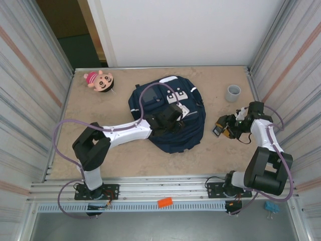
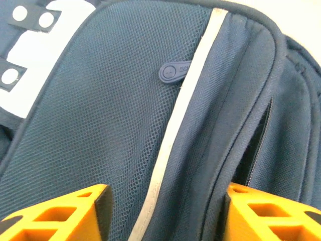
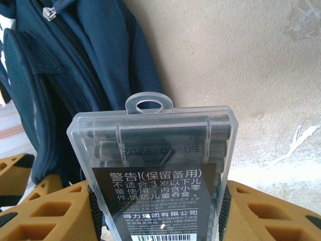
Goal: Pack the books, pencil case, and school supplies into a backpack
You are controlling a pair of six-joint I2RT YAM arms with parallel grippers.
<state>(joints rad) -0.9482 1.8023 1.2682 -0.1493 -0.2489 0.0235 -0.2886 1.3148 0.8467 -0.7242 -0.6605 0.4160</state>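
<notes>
Nearest, at about 4 o'clock on the table (image 1: 125,155), the right gripper (image 3: 155,191) pinches a clear box (image 3: 150,145) of dark sticks by its lower half. The box's hang tab points away from the wrist, and the labelled face is toward the camera. The box is held off the surface just beside the bag's right flank. My guess is that it waits there until an opening is made for it.

At the centre lies the backpack (image 1: 190,135), front face up. The left gripper (image 2: 165,198) is low over it. Its fingers stand apart astride a ridge of mesh fabric carrying the reflective strip (image 2: 185,100). I cannot tell whether they are nipping that ridge or only bracketing it. A zip pull (image 2: 173,72) sits just beyond, and a dark slit runs by the right finger, perhaps a zip line. Placed like this, the gripper looks set to lift or steady the panel so the bag can be opened.

Farther off, the cup (image 1: 232,93) stands at 2 o'clock and the doll (image 1: 99,80) lies at 11 o'clock. Both are well apart from the bag.
</notes>
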